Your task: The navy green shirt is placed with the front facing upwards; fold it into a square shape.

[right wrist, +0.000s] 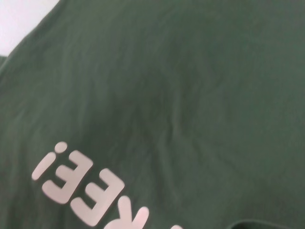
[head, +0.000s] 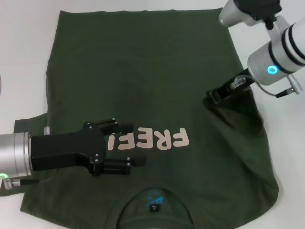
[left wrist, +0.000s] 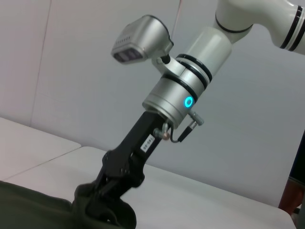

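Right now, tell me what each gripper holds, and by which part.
The right gripper pinches the dark olive-green cotton T-shirt at its right sleeve edge, lifting it. The left gripper hovers open over the chest, holding nothing.

even bright light, soft shadows, slight blur.

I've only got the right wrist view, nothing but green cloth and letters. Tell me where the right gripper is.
Observer: The right gripper is at the shirt's right edge, shut on a bunch of cloth pulled up into a peak.
Operator: Now report the left gripper.
Observer: The left gripper is over the chest, open, at the last letter of FREE.
Operator: Give me the collar's position.
Observer: The collar lies at the near edge, toward the robot.
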Available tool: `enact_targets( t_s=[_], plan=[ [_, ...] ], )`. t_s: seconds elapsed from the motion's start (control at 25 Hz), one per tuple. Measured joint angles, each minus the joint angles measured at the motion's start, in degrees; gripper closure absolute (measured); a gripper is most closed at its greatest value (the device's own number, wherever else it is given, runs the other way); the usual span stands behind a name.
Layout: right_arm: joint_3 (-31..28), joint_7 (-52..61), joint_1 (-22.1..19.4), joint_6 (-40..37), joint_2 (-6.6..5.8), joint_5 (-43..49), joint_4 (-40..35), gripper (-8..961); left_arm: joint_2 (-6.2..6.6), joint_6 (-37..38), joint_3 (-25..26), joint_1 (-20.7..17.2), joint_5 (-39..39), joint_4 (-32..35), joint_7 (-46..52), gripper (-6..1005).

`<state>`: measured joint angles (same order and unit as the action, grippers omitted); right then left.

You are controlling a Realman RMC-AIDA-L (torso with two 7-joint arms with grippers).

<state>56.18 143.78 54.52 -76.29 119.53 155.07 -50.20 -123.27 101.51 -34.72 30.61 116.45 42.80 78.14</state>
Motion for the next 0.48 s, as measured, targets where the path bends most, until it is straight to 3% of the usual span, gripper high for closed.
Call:
enact_targets(
  t_s=[0.48],
  plan=[
    [1.77,-0.25,1.6,3.88,0.16,-0.06,5.05,919,-0.04,0.01,0.0,0.06,0.0,0.01,-0.24,138]
  ],
)
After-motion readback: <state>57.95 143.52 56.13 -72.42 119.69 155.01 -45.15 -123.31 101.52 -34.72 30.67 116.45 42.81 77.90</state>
